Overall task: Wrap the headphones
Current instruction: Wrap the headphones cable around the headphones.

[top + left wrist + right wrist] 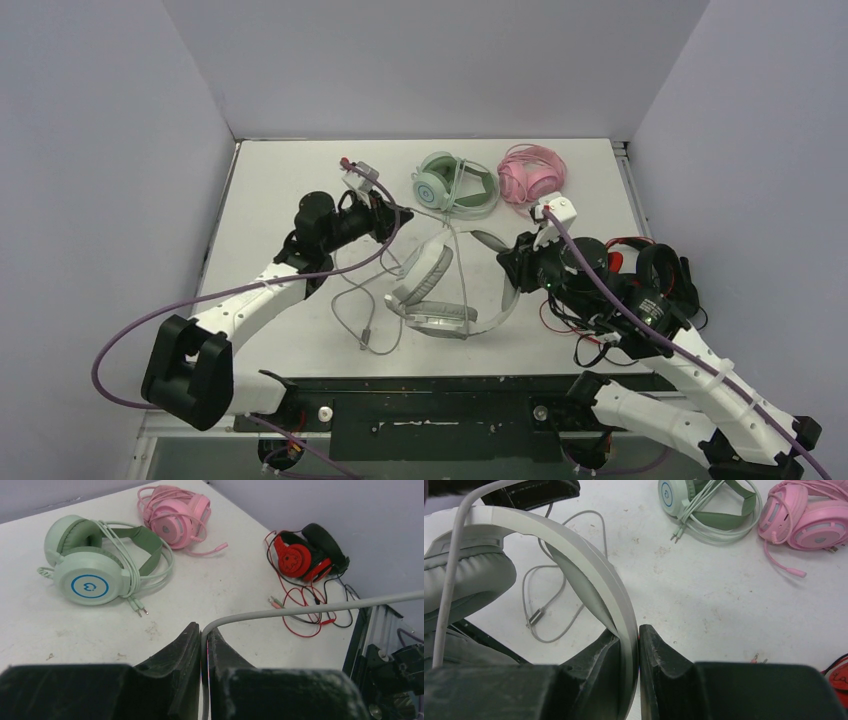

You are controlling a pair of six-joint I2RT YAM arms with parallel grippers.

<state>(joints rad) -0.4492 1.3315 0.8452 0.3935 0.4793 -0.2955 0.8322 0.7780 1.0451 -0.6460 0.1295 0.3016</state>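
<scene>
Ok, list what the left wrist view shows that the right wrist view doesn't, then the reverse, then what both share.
Only the left wrist view: the left hand shut on the grey cable, and the red headset whole.
Only the right wrist view: the right hand clamped on the white headband, a grey ear cushion, and the cable's plug lying on the table.
Both: the green headset and the pink headset side by side on that same table.
</scene>
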